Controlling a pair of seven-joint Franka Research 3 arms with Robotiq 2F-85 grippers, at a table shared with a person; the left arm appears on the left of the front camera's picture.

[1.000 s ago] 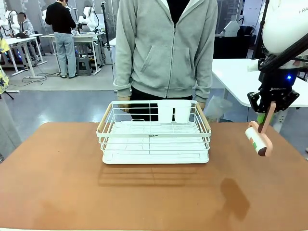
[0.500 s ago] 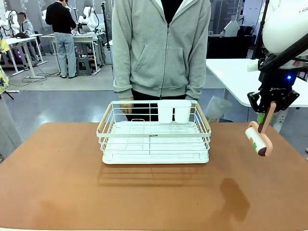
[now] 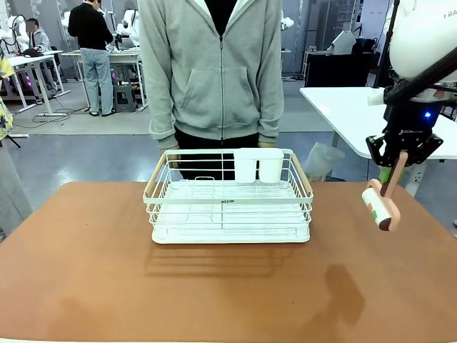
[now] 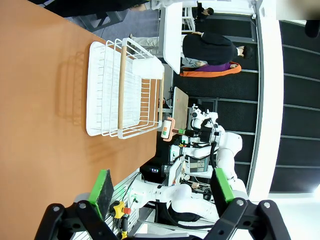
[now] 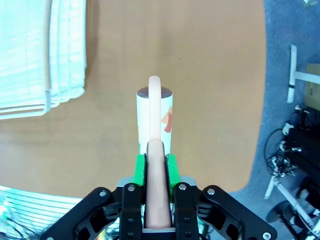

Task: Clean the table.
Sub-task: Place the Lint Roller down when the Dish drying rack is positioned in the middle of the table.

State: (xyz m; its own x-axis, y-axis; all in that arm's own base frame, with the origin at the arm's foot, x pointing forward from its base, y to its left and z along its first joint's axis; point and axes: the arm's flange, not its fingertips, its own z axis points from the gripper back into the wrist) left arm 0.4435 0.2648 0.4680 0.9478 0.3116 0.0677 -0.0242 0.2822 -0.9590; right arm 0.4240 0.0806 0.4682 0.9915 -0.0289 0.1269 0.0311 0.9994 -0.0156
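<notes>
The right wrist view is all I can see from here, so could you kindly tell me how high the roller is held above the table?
Observer: In the front view the lint roller hangs in the air, clear of the table, held by its handle in the right gripper, with its shadow on the tabletop to its left.
Operator: Is anything else standing on the table?
Observer: A white wire dish rack sits at the far middle, with a person in a grey hoodie just behind it.
Operator: And what is the left gripper doing?
Observer: In its own wrist view the left gripper is open and holds nothing.
</notes>
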